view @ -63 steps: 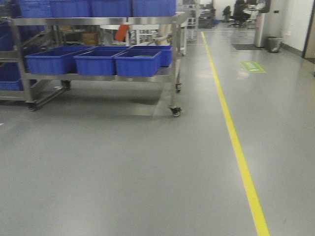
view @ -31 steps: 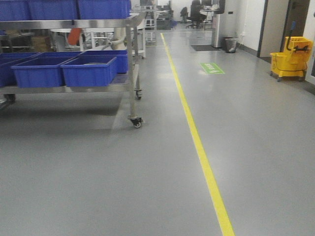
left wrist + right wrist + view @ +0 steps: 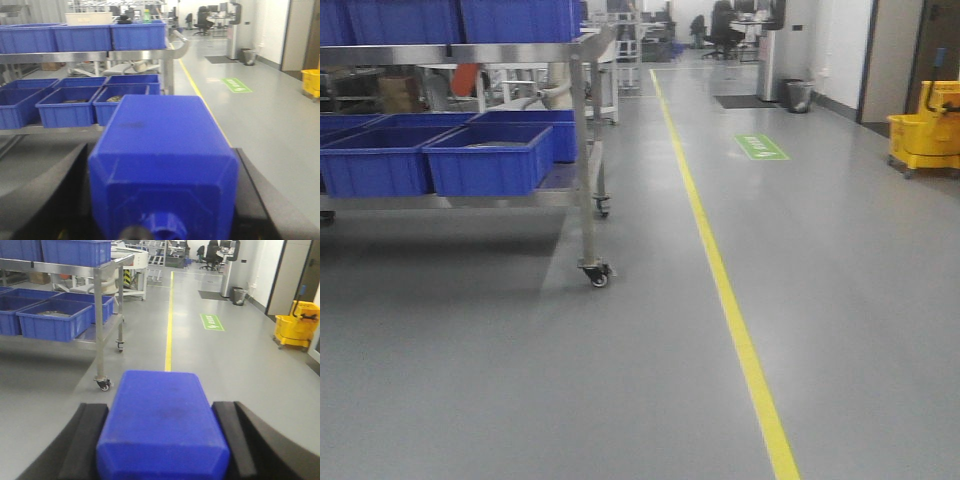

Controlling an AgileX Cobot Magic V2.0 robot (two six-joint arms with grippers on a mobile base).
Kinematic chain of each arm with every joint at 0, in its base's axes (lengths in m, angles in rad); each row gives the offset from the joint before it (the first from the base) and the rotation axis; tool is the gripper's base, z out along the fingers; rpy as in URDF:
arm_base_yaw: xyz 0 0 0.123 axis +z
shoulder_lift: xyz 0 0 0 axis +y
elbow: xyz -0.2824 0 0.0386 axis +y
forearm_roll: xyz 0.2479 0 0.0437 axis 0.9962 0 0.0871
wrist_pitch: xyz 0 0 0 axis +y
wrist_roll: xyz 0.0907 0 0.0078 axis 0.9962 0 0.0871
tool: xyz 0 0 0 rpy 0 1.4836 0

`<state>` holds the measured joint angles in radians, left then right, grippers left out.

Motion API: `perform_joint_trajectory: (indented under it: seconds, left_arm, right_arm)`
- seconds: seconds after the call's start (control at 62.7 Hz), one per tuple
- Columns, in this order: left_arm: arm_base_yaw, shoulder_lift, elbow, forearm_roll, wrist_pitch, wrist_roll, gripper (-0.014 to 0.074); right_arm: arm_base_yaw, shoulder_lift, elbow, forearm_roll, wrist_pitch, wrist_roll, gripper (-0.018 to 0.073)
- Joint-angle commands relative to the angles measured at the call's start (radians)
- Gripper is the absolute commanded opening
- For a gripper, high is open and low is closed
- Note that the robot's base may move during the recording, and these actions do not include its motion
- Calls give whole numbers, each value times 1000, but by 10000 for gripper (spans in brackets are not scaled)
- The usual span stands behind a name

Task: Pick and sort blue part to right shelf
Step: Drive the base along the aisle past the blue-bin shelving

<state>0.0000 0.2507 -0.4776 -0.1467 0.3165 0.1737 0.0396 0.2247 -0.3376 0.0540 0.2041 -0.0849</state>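
Note:
In the left wrist view the blue part (image 3: 160, 130) fills the middle. Its sloped shoulders and knob cap (image 3: 162, 227) face the camera. My left gripper (image 3: 160, 150) is shut on it, with black fingers (image 3: 70, 175) tight against both sides. The right wrist view shows my right gripper (image 3: 160, 407) shut on a second blue block (image 3: 162, 435), whose black fingers (image 3: 90, 430) press its flanks. No cap shows on that block. Neither gripper appears in the front view.
A steel wheeled shelf cart (image 3: 585, 120) with blue bins (image 3: 485, 160) stands ahead on the left, its caster (image 3: 595, 273) on the grey floor. A yellow floor line (image 3: 720, 270) runs forward. A yellow mop bucket (image 3: 925, 130) stands far right, near a green floor sign (image 3: 760, 147).
The front view has swung right, then drawn closer. The cart slid to the left of the frame and the yellow mop bucket came into sight.

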Motion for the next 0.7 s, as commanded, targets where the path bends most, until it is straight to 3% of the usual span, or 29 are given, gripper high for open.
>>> perform_joint_trajectory:
  seconds: [0.0, 0.686]
  left_arm:
    - [-2, 11, -29, -7, -94, -3, 331]
    - [-2, 11, -29, -7, -94, -3, 331]
  right_arm:
    - [-8, 9, -29, -4, -91, -6, 426]
    - [-8, 9, -29, -4, -91, -6, 426]
